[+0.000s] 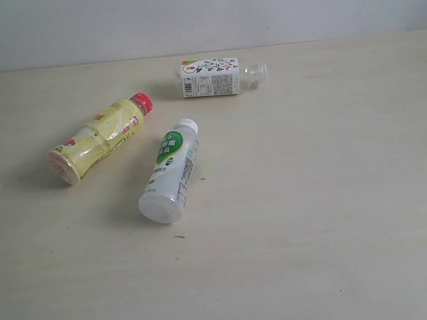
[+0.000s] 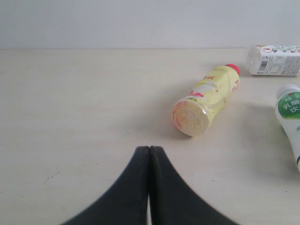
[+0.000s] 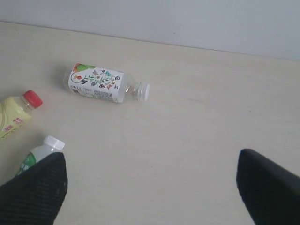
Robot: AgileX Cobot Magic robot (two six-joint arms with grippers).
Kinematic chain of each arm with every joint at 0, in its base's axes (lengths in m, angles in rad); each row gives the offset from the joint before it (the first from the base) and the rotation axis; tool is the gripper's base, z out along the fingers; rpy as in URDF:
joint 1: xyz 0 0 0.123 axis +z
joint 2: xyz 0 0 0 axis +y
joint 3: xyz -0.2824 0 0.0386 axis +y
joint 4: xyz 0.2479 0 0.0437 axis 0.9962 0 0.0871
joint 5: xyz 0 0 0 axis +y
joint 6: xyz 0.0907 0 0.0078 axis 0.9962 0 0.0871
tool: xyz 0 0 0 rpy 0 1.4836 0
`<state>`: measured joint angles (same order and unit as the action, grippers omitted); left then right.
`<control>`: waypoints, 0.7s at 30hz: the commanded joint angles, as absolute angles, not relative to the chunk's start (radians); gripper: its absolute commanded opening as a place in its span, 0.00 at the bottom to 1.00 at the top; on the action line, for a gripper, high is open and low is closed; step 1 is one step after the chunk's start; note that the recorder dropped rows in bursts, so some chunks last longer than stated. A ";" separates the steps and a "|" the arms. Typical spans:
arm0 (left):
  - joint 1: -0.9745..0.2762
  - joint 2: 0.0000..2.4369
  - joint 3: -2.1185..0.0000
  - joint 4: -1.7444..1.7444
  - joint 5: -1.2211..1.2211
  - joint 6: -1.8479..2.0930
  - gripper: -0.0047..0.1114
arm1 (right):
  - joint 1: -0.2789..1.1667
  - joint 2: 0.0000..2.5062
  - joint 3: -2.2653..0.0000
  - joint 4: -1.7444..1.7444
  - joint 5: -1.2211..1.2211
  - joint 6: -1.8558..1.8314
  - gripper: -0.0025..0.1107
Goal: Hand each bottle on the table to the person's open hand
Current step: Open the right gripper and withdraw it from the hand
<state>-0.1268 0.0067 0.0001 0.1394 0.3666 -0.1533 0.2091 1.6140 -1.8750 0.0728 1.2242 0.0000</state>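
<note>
Three bottles lie on their sides on the table (image 1: 332,196). The yellow bottle with red cap (image 1: 100,138) lies at the left, the white bottle with green label (image 1: 171,171) in the middle, and the clear bottle with white printed label (image 1: 212,77) at the back. The clear bottle with red label and the person's open hand are out of view. My left gripper (image 2: 149,149) is shut and empty, a short way from the base of the yellow bottle (image 2: 206,99). My right gripper (image 3: 152,173) is open over bare table, with the printed-label bottle (image 3: 104,83) farther off. Neither gripper shows in the exterior view.
A pale grey wall (image 1: 205,15) runs along the table's far edge. A few tiny dark specks (image 1: 180,237) mark the surface near the white bottle.
</note>
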 commanded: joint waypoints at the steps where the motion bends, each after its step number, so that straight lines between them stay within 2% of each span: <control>1: -0.133 0.000 0.000 0.140 0.360 -0.156 0.04 | 0.209 1.476 -1.760 0.075 1.221 -0.007 0.83; 14: -0.133 0.000 0.000 0.140 0.360 -0.156 0.04 | 0.209 1.373 -1.721 0.089 1.221 0.025 0.83; 21: -0.133 0.000 0.000 0.140 0.360 -0.156 0.04 | 0.218 1.430 -1.711 0.378 1.221 0.070 0.83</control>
